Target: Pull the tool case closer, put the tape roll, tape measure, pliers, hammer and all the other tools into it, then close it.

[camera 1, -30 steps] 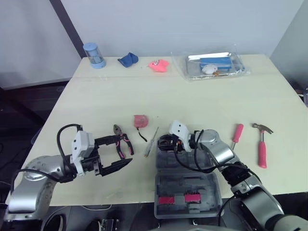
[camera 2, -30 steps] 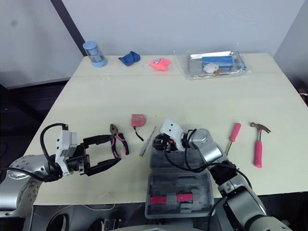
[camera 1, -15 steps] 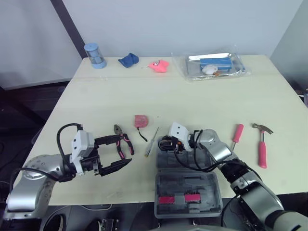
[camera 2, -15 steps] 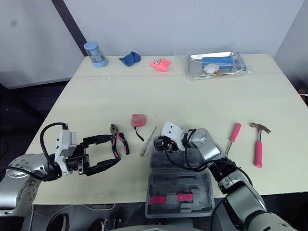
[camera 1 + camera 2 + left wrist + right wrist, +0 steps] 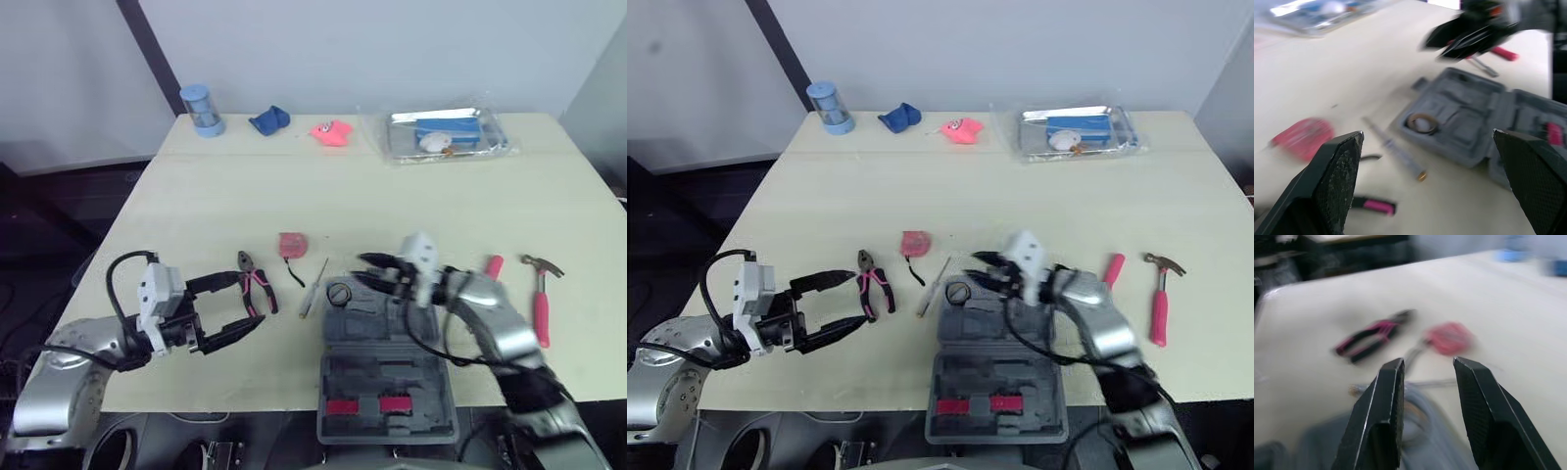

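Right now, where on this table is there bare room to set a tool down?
Bare: the middle of the table, between the blue cup, blue cloth, pink toy and plastic tray at the far edge and the tools nearer. Crowded: around the tool case, where pliers, tape measure, screwdriver, left gripper and right gripper gather.

Hd stereo overhead; wrist cams low

Tool case (image 5: 372, 367) lies open at the worktop's (image 5: 411, 211) near edge, tape roll (image 5: 339, 293) in its far-left compartment. Screwdriver (image 5: 313, 287) just left of case, pliers (image 5: 257, 287) further left, tape measure (image 5: 292, 244) behind both. Right of case: second screwdriver (image 5: 490, 267), then hammer (image 5: 540, 299). Far edge, left to right: cup (image 5: 199, 108), cloth (image 5: 268, 119), toy (image 5: 331, 131), tray (image 5: 446, 133). Left pincer (image 5: 230, 305) just left of pliers, right pincer (image 5: 377, 271) over case's far edge.
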Robot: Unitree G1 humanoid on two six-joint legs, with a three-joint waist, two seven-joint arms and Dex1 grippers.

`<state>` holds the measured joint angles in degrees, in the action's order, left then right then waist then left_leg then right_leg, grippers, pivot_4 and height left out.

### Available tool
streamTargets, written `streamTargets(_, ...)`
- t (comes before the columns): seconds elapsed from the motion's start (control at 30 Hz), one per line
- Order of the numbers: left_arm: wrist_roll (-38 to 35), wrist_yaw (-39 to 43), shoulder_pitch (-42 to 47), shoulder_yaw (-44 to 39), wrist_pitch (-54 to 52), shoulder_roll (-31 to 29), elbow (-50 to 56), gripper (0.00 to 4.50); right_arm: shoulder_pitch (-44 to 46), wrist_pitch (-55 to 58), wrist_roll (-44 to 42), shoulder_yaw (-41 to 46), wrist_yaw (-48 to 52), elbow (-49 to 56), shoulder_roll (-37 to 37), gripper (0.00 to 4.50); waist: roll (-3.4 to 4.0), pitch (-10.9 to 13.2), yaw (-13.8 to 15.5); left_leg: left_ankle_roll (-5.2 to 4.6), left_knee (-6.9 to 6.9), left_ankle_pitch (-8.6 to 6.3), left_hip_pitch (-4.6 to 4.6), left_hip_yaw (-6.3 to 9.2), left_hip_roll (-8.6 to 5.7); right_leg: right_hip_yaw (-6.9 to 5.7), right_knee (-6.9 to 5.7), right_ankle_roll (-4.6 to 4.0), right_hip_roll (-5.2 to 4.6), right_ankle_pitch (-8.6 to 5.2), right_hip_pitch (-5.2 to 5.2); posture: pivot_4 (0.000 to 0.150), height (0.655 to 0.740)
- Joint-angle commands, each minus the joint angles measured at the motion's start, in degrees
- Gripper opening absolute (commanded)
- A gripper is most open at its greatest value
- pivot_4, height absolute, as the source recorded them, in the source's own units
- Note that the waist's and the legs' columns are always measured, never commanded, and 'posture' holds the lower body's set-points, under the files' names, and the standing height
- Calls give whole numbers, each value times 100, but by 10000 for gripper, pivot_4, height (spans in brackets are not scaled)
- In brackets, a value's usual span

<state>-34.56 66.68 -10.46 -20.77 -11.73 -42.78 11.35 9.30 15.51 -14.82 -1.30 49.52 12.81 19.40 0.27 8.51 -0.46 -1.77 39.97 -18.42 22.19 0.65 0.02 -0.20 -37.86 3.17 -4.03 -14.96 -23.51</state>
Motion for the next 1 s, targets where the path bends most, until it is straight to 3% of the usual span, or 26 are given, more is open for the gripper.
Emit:
streamTargets(0.03,-90,-115,-243,-381,42,69,-144,45000,-734,92,-580,1194,-188,811,414,16494,-5,3,-14,0,0,0,-1,-1,0,1,0,0,0,0,0,1500,7400)
streamTargets(0.27,80,-481,-495,-913,365,323,-995,45000,-2677,-328,-1119,3582,-333,323,895,16494,-6,2,-17,-27,-2,-15,-27,-7,7,4,-10,-1,12,0,19,1500,7400)
streamTargets(0.33,190,-462,-625,-976,523,363,-1292,45000,-3093,-482,-1196,4104,-280,-146,938,21782,-6,2,-16,-29,-3,-16,-37,-9,7,5,-9,-1,20,0,30,1500,7400)
streamTargets(0.5,312,-360,-866,-1061,812,424,-1805,45000,-3332,-743,-1406,4708,-234,-1197,1088,42165,-12,1,-42,-36,-4,-20,-52,-24,10,16,-2,-2,32,-1,43,1500,7400)
streamTargets(0.53,322,-332,-901,-1063,851,423,-1866,45000,-3342,-806,-1409,4758,-203,-1397,1124,44083,-13,0,-40,-36,-4,-20,-54,-25,11,18,-2,-3,29,-2,44,1500,7400)
streamTargets(0.73,300,-261,-955,-1086,973,397,-2033,45000,-3419,-1224,-1401,4859,-47,-2235,1274,44083,-11,-2,-12,-36,-4,-20,-55,-22,13,26,-2,-5,6,-3,47,1500,7400)
streamTargets(1.0,299,-213,-971,-1023,952,367,-1827,45000,-3558,-1315,-1626,4787,69,-1990,1207,44083,-8,-4,-18,-36,-4,-20,-54,-21,14,36,-3,-5,-1,-3,47,1500,7400)
